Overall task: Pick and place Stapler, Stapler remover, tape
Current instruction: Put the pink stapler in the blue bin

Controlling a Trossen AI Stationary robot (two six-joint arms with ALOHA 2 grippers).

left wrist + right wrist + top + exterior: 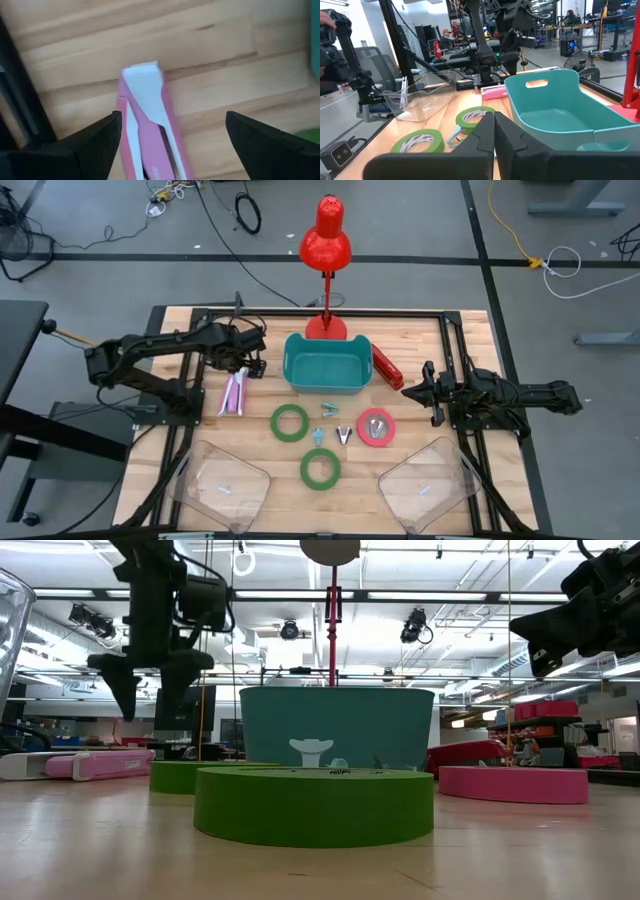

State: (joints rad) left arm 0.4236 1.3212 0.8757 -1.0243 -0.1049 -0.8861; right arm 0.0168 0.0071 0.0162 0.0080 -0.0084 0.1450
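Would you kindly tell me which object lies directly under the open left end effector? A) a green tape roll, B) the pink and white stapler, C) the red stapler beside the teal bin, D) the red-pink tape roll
B: the left end effector hovers open, its fingers either side of the pink and white stapler on the wooden table.

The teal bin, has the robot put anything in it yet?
Not yet. The teal bin looks empty. The open left claw hangs above the pink stapler, gripping nothing. The red stapler, tape rolls and staple removers lie on the table.
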